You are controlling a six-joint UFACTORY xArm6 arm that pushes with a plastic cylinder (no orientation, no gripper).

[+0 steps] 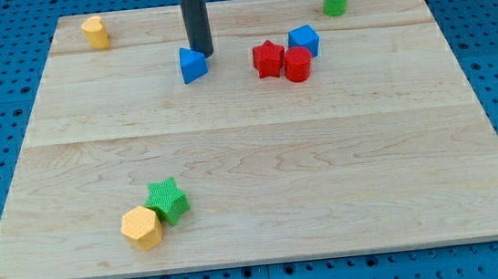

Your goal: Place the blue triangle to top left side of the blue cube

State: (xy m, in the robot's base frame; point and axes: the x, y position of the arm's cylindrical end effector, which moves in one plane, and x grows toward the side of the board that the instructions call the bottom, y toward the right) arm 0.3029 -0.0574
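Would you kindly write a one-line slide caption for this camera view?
My tip touches the blue triangle at its upper right, left of the red star, red cylinder and blue cube.

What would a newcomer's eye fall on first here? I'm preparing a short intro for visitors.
Probably my tip, the end of a dark rod coming down from the view's top and sitting right against the blue triangle. Next, the tight cluster to its right: red star, red cylinder and blue cube. Last, the green star and yellow hexagon block paired at bottom left.
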